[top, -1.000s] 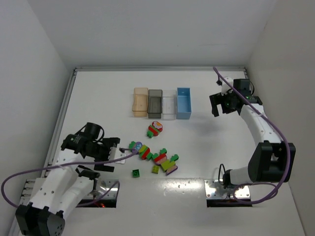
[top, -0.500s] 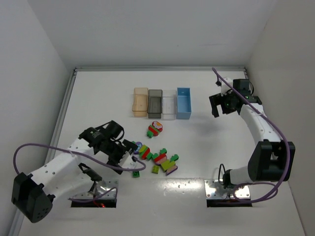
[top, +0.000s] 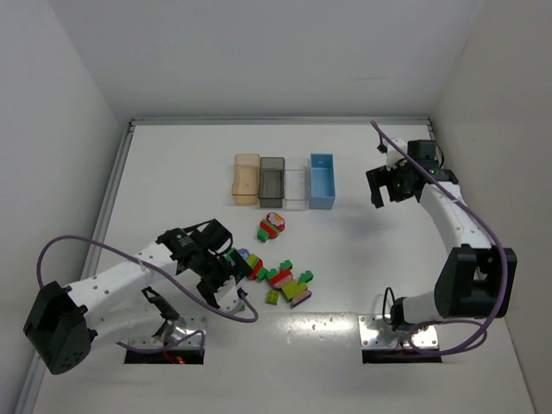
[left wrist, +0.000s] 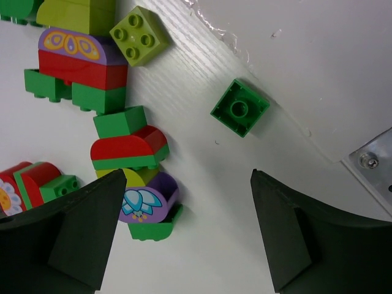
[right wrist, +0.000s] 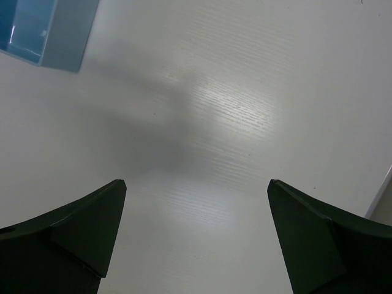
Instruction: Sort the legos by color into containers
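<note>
The legos lie in the middle of the table: a red, green and white cluster [top: 272, 226] and a longer multicoloured row [top: 280, 276] with a loose lime brick [top: 272, 297]. The four bins stand in a row behind them: tan [top: 246, 178], dark grey [top: 272, 181], clear [top: 296, 188] and light blue [top: 323, 179]. My left gripper [top: 231, 278] hovers open and empty at the row's left end. In the left wrist view, the left gripper [left wrist: 187, 196] has a purple-topped cluster [left wrist: 147, 196] by its left finger, and a single green brick [left wrist: 240, 108] and the lime brick [left wrist: 140, 35] lie ahead. My right gripper [top: 384, 185] is open and empty, right of the blue bin.
The right wrist view shows bare table between the open fingers [right wrist: 196, 196] and a corner of the blue bin [right wrist: 43, 27] at the top left. Two metal base plates [top: 392, 332] sit at the near edge. White walls close the table on three sides.
My left arm swung right from the table's left side to the left end of the lego row, covering the single green brick in the top view. The right arm barely moved.
</note>
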{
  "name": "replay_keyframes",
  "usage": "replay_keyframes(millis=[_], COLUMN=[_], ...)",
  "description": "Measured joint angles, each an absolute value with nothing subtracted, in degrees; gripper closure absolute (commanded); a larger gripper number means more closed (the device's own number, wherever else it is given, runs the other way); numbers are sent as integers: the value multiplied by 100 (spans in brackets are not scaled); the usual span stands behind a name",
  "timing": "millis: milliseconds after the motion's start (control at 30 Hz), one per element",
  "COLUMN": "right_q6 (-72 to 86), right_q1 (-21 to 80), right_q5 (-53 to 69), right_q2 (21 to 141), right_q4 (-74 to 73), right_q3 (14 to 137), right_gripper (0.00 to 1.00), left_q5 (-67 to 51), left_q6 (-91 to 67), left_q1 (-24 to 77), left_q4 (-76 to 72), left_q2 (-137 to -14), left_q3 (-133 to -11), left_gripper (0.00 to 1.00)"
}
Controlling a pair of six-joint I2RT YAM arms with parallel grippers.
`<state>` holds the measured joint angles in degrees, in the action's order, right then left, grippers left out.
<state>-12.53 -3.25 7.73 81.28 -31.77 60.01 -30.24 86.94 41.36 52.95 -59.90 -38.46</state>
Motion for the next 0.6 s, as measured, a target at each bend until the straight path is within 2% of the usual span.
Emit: replay_keyframes(millis=[233,400,600], right_q6=[-1260,-1269,-1297], right_q1=[-325,-325,-329], right_q5=[773,773,770], right_q2=[8130,8130,8128], right_q4=[-3181,-3181,-3179], right_q3=[5990,5990,5968], right_gripper=[0,0,0], left_q5=[-3026,-3039,-3065], left_q6=[9513,10071,10674], left_q1=[4169,4169,4169], left_q4=[5218,5205,5404], left_q2=[-6189,-6525,-6960], left_q3=[-3802,-3802,-3802], left_gripper=[10,17,18])
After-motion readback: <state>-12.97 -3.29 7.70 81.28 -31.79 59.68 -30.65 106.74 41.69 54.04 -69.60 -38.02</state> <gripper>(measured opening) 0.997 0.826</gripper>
